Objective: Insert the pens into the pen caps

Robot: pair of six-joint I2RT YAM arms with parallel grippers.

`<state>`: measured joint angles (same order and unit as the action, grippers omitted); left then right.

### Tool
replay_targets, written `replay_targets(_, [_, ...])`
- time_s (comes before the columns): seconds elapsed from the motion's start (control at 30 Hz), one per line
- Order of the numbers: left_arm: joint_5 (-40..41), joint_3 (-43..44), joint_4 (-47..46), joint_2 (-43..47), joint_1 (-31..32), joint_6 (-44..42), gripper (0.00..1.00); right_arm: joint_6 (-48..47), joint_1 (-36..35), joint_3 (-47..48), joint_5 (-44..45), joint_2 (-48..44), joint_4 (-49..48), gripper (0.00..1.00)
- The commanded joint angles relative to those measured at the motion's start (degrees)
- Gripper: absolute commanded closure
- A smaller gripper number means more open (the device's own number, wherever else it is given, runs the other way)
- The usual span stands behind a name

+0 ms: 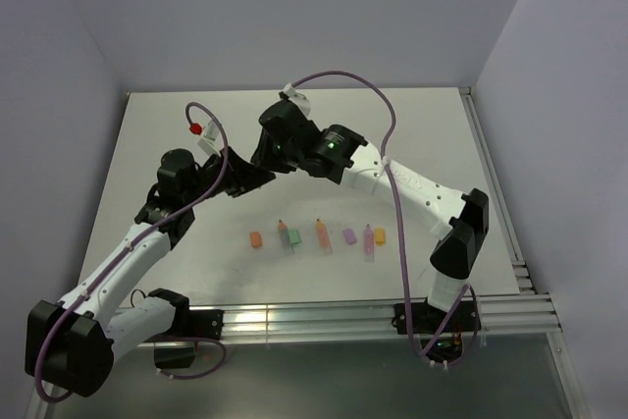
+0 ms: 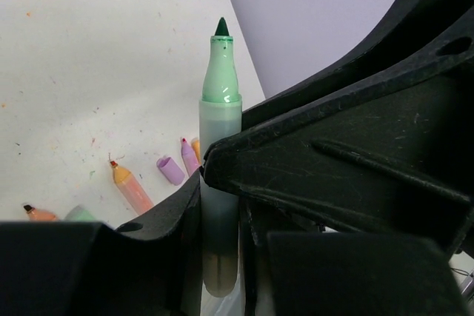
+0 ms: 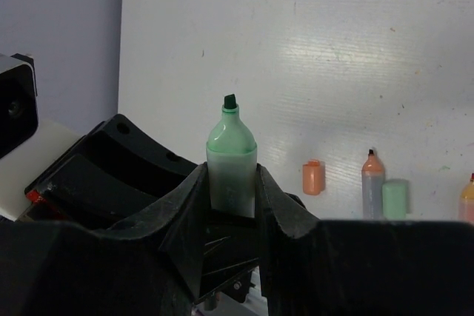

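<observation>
Top external: pens (image 1: pixel 322 234), caps (image 1: pixel 348 236) in row

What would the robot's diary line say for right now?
left gripper: shut on green pen | right gripper: shut on green pen | pen: uncapped, held by both | green cap: lying on table

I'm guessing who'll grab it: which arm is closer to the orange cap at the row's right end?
Right. The right arm passes just behind and right of the orange cap; the left arm is past the row's other end.
</observation>
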<state>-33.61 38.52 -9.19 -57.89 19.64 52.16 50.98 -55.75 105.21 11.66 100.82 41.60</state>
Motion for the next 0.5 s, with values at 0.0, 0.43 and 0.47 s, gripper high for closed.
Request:
replay_targets(0.0, [2.31, 2.34, -0.49, -0.47, -0.04, -1.89, 1.00, -1.85, -2.09, -1.15, 0.90, 0.00, 2.61, 0.93])
replay_targets(0.43, [1.00, 4.72, 7.51, -0.30, -0.13, -6.54, 1.00, -9.32, 2.65, 6.50, 8.29, -4.04, 3.31, 0.37])
replay_targets(0.47, [1.00, 4.81, 8.22, -0.03, -0.13, -6.81, 1.00, -9.58, 3.01, 5.98, 8.29, -4.57, 3.31, 0.35])
